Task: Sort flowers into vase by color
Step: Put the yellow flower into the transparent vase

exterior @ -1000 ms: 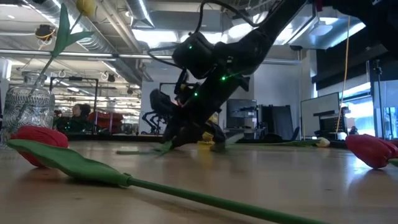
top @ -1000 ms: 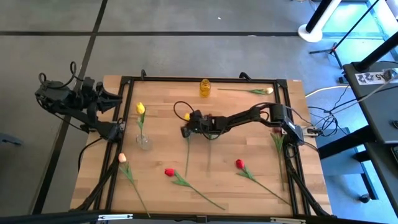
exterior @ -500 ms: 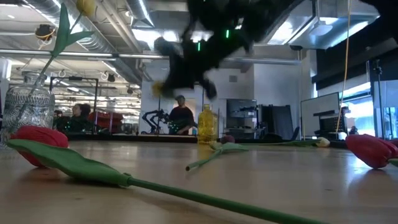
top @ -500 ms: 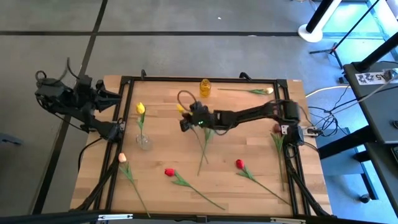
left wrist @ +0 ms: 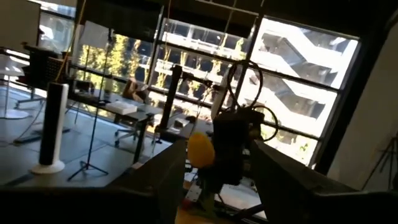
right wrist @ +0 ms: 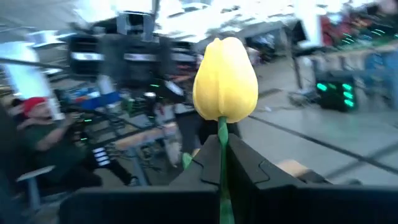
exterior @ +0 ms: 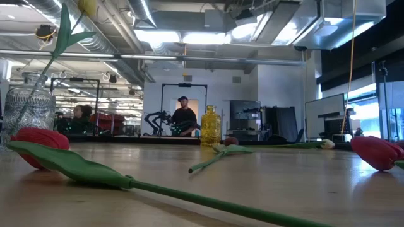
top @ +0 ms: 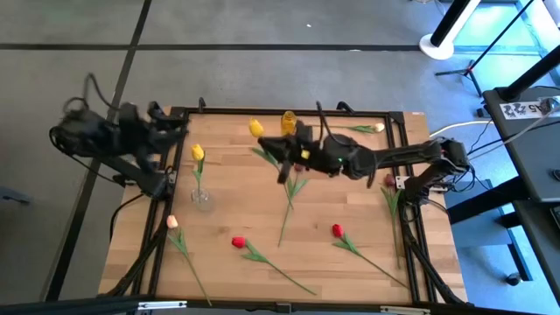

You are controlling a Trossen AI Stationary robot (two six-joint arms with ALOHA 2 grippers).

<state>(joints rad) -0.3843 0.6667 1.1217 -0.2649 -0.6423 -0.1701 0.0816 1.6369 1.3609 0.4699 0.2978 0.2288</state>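
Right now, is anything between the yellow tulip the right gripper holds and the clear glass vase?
Nothing visible. The right gripper holds the yellow tulip above bare wood, and the stretch to the clear glass vase, which already holds one yellow tulip, looks open.

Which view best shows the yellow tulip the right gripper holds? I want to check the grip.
The right wrist view: the yellow tulip stands upright, stem pinched in the right gripper. High view shows it small; left wrist view distant; low view misses it.

No legible text or labels.
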